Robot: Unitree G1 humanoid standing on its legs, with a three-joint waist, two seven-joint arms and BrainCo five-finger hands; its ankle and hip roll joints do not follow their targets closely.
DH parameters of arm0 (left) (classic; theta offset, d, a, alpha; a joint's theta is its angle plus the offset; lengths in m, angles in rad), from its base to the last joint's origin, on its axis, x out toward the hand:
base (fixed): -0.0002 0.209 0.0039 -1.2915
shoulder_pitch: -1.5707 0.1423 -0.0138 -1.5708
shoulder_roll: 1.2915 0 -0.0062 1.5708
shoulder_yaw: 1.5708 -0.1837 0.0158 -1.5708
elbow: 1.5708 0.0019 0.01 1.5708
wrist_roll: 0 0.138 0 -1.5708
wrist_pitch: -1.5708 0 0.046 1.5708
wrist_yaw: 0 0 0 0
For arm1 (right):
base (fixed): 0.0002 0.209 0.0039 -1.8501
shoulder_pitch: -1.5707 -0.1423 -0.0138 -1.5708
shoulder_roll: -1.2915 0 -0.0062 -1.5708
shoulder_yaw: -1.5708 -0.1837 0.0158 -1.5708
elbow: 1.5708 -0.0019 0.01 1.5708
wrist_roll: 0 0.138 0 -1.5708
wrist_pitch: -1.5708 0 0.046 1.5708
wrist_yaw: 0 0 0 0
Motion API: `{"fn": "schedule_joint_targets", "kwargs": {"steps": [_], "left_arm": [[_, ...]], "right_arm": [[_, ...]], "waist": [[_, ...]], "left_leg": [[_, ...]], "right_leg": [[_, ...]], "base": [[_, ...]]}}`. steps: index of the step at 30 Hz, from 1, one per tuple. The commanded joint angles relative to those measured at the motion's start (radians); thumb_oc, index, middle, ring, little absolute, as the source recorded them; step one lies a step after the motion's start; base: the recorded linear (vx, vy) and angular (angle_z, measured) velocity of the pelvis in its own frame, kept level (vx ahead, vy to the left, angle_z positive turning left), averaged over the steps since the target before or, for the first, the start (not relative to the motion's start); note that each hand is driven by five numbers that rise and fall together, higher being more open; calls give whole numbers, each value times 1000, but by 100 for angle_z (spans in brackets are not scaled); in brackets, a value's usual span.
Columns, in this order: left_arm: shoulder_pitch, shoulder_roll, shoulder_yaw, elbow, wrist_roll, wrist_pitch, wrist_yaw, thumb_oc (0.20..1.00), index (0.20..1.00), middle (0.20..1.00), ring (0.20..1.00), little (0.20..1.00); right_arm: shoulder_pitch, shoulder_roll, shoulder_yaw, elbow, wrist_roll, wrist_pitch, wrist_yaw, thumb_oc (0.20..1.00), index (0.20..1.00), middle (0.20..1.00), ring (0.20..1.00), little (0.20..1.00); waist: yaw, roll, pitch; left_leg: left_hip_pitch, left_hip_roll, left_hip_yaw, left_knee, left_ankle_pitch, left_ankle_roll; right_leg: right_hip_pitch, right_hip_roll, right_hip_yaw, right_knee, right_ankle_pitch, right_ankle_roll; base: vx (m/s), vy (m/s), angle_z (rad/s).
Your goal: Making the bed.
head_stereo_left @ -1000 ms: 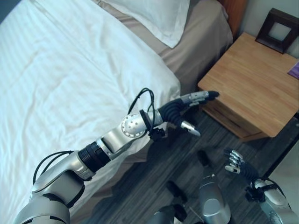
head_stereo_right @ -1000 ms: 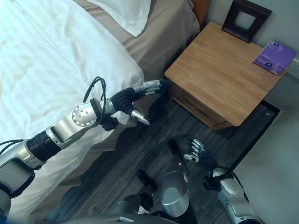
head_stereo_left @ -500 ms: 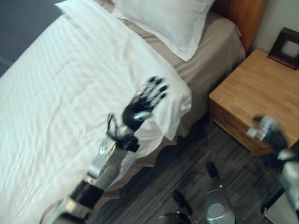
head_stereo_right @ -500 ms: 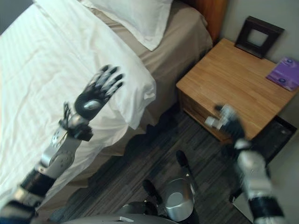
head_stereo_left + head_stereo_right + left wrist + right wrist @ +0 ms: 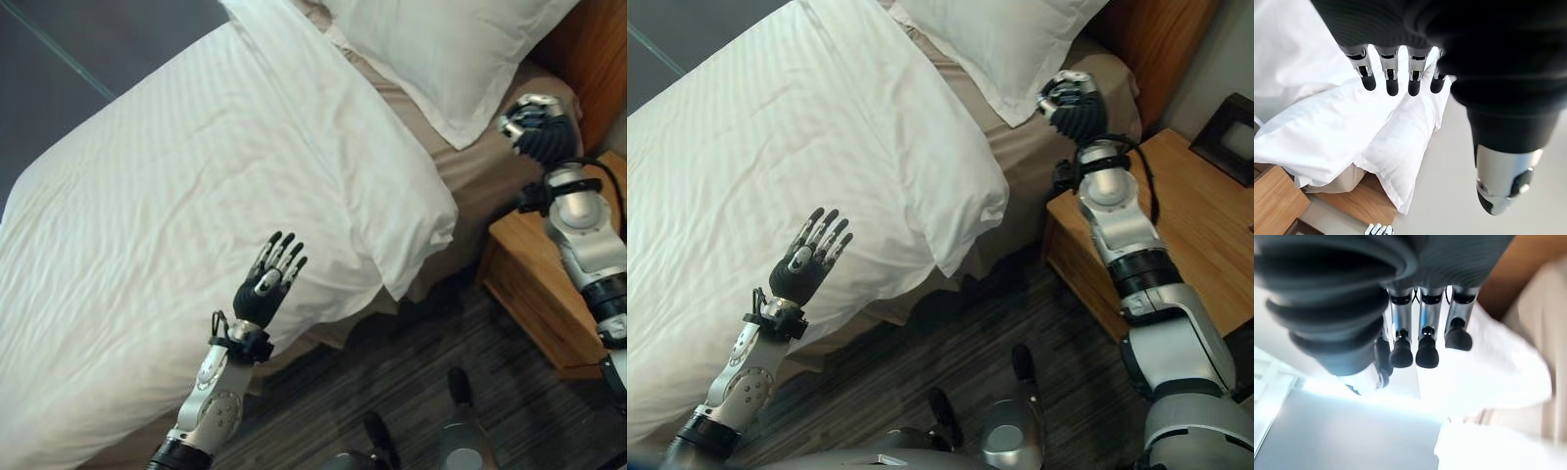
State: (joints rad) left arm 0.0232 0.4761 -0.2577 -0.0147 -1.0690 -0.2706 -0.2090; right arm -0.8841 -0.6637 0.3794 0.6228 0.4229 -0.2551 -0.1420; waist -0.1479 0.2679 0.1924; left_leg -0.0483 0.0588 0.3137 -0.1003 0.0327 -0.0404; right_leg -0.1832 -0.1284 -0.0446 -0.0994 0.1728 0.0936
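Duvet (image 5: 186, 196), white with a fine woven stripe, covers most of the bed; its near top corner (image 5: 421, 245) hangs folded over the mattress side, soft and rumpled at the fold. Above it lies a strip of bare tan sheet (image 5: 480, 162), smooth, with a white pillow (image 5: 460, 49) on it at the head end. Left hand (image 5: 266, 289) is raised over the duvet's near edge, fingers straight and spread, holding nothing, not touching cloth. Right hand (image 5: 1073, 103) hovers over the tan sheet just beside the pillow corner, fingers loosely curled, empty (wrist view shows nothing between them). Wooden nightstand (image 5: 1195, 235) sits close to the bed side, leaving a narrow gap of dark striped floor (image 5: 411, 382). Wooden headboard (image 5: 1156, 39) sits behind the pillow.
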Motion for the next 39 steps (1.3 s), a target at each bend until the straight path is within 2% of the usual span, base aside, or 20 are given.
{"fn": "schedule_joint_targets", "kwargs": {"steps": [1, 7, 11, 17, 21, 25, 39], "left_arm": [[-53, 28, 19, 3, -34, -31, -2, 1000, 1000, 1000, 1000, 1000], [-51, 30, 11, 7, -23, -25, 6, 1000, 1000, 1000, 1000, 1000], [-42, 23, 1, 12, -32, -21, 17, 1000, 1000, 1000, 1000, 1000], [-35, 27, -9, 8, -40, -10, 27, 1000, 1000, 1000, 1000, 1000], [-42, 21, -29, 18, -36, -11, 40, 1000, 1000, 1000, 1000, 1000], [-37, 25, -34, 4, -30, -11, 45, 1000, 1000, 1000, 1000, 1000], [15, 20, -1, 0, -14, -31, 65, 1000, 1000, 1000, 1000, 1000]], "right_arm": [[-177, 75, 65, 114, 102, -1, 31, 200, 200, 200, 200, 200], [-243, 158, 107, 138, 142, 18, 45, 200, 200, 200, 200, 200], [-291, 256, 109, 141, 236, 16, 37, 200, 200, 200, 200, 200], [-345, 329, 124, 150, 282, 24, 26, 200, 200, 200, 200, 200], [-331, 411, 105, 146, 403, 22, 26, 200, 200, 200, 200, 200], [-303, 457, 92, 149, 477, 27, 41, 200, 200, 200, 200, 200], [-288, 484, 61, 253, 471, 47, 27, 200, 200, 200, 200, 200]], "waist": [[16, -9, -19], [38, -7, -18], [55, -11, -22], [68, -17, -23], [79, -21, -15], [91, -18, -4], [142, -5, 38]], "left_leg": [[-12, 36, 26, 13, 65, -54], [-25, 42, 17, 13, 74, -58], [-32, 49, 18, 13, 75, -60], [-36, 54, 23, 13, 77, -62], [-44, 58, 20, 13, 81, -64], [-50, 58, 16, 13, 83, -63], [-93, 54, -18, 13, 95, -63]], "right_leg": [[-5, 15, 62, 48, -86, 8], [-11, 19, 55, 47, -85, 5], [-20, 25, 52, 45, -82, 3], [-26, 31, 50, 44, -81, 2], [-38, 35, 49, 53, -84, 1], [-46, 35, 43, 61, -87, -1], [-80, 30, 12, 75, -88, -1]], "base": [[-9, -11, -6], [-9, -9, 2], [0, 0, 0], [4, -6, 2], [0, 0, 0], [0, 0, 0], [-5, -3, 6]]}}
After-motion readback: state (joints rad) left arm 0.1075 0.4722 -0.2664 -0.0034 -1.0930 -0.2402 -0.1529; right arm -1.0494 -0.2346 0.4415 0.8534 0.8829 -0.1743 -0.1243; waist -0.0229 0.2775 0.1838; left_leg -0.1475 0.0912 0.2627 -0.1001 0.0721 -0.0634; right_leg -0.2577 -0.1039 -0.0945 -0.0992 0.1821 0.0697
